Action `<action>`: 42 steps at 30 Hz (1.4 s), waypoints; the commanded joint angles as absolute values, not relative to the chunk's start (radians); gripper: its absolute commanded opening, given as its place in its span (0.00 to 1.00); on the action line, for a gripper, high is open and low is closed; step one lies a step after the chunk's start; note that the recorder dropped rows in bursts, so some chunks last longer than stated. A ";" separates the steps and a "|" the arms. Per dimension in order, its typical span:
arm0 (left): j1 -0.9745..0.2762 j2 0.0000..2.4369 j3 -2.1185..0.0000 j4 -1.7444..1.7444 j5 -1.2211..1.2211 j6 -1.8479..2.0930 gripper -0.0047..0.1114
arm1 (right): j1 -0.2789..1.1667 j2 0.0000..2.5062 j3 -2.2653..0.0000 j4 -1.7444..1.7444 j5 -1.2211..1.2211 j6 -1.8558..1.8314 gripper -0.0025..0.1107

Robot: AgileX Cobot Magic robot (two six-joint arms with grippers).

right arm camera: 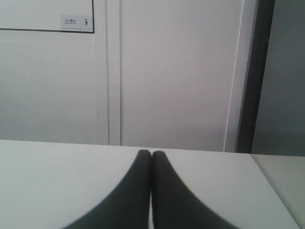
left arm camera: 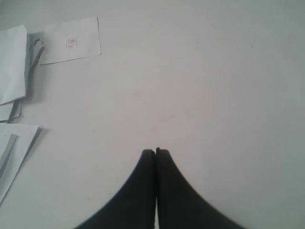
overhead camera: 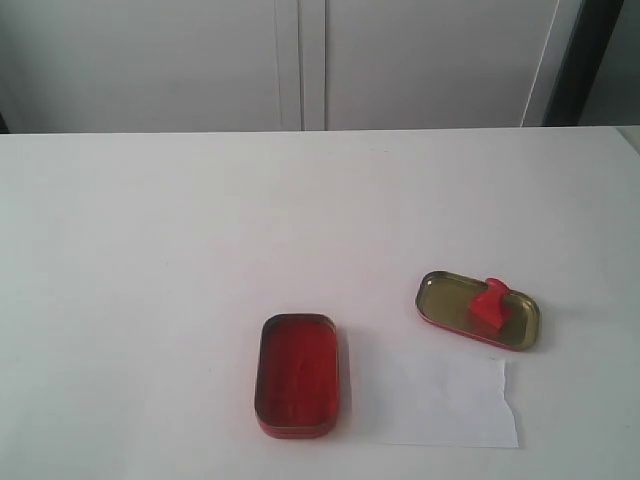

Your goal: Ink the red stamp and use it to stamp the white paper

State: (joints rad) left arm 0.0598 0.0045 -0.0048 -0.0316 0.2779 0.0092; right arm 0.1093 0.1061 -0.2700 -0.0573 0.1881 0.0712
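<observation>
The red stamp (overhead camera: 490,306) sits inside a gold-lined lid (overhead camera: 441,298) in the lower right of the exterior view, toward the lid's right end, with its handle pointing up. The lid lies open side up on the white counter (overhead camera: 200,230). Just below it, along the bottom edge of the frame, lies the white paper (overhead camera: 440,405), flat, with a notch cut out of its upper right corner. The lid's lower rim comes close to the paper's upper edge; white on white, I cannot tell whether they touch. At the paper's left edge, bottom centre of the frame, is an oblong tin (overhead camera: 298,375) filled with red ink, open side up. Whether it overlaps the sheet is unclear. The stamp is well apart from the ink tin.

In the left wrist view the left fingers (left arm camera: 138,191) are pressed together, only a thin seam between them, with nothing held. They hang over bare counter, with a small white slip (left arm camera: 71,40) bearing a faint red mark and other loose sheets (left arm camera: 12,62) beyond them.

In the right wrist view the right fingers (right arm camera: 138,191) are likewise closed tip to tip and empty, pointing over the counter toward pale cabinet doors (right arm camera: 171,71).
</observation>
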 commanded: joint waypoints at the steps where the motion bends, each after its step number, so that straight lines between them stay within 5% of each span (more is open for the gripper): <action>1: 0.057 0.000 0.000 -0.036 0.277 0.000 0.04 | 0.099 0.237 -0.373 -0.060 0.311 0.076 0.02; 17: 0.057 0.000 0.000 -0.036 0.277 0.000 0.04 | 0.099 0.851 -0.744 -0.048 0.585 0.073 0.02; 42: 0.057 0.000 0.000 -0.036 0.277 0.000 0.04 | 0.099 1.409 -1.060 0.032 0.823 -0.138 0.02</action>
